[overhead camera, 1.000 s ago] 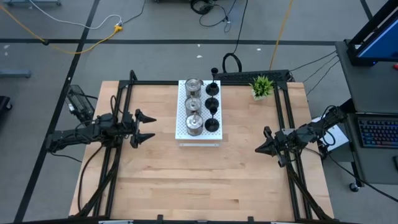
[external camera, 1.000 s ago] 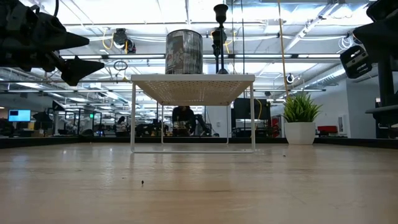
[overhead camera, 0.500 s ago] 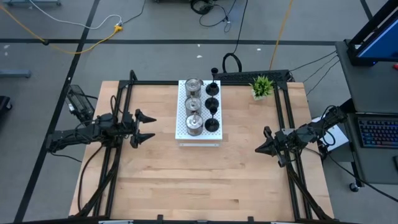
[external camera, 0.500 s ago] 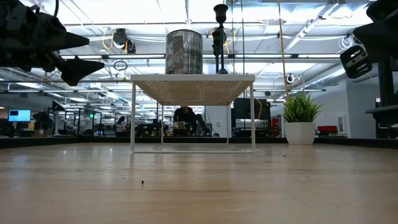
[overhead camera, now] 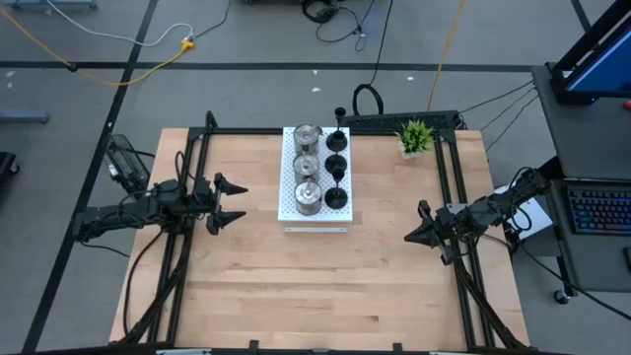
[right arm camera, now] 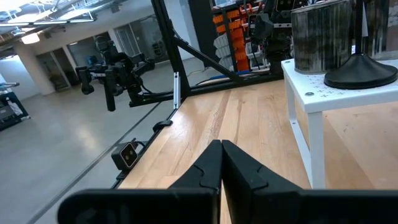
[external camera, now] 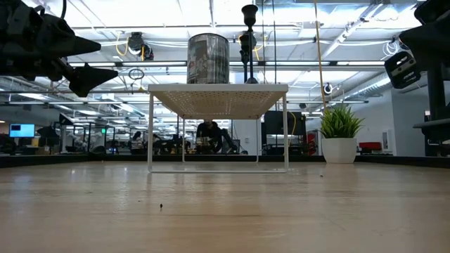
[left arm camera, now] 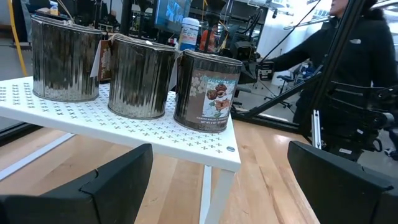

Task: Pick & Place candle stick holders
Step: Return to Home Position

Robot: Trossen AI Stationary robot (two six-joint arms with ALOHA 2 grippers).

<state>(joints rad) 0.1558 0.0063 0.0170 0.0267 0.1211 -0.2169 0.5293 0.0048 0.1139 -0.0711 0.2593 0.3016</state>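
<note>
– Nothing has moved that we can find since a second ago: both arms and every piece on the shelf sit as they did. Do we agree?

– We do. Nearest to us, the wooden table runs off toward the room in the low view.

– Then the arms. We see the left gripper hovering over the table's left side, pointing at the shelf. How do its fingers stand?

– Wide apart, with nothing between them; its wrist view shows one dark finger at each side. The right gripper hangs over the table's right side, and we see its fingers pressed together, holding nothing.

– Between the arms, toward the far edge, stands the white perforated shelf. Where are the holders?

– All on top of it. The three silver tin cans stand close together in a row on the side toward the left arm. The black holders form a second row just beside them, on the side toward the right arm. In the low view one thin black stem rises above the silver can in front.

– Farther back?

– A small green plant sits at the table's far edge on the right arm's side, apart from the shelf. Beyond the table, we make out a person in dark clothing.
</note>
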